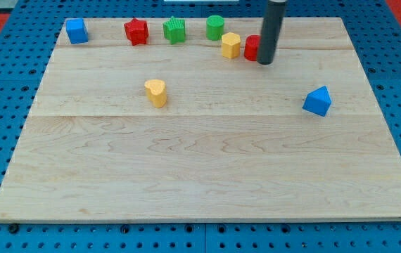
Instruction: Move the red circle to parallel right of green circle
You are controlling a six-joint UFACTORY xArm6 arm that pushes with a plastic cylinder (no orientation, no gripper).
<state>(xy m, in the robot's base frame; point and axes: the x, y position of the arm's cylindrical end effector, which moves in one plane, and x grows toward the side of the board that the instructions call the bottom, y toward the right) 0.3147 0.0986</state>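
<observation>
Red circle: low red cylinder, upper centre-right, half hidden behind my tip, touching it. No claw visible. One green circle.

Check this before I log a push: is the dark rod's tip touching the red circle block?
Cannot tell. In the camera view my tip overlaps the red circle's right side, hiding that edge, so neither contact nor gap shows.

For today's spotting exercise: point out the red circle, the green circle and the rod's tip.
red circle (251, 48): camera view, its visible left side.
green circle (215, 27): camera view, its top face.
my tip (265, 62): camera view, rod's very end, beside the red circle.
</observation>
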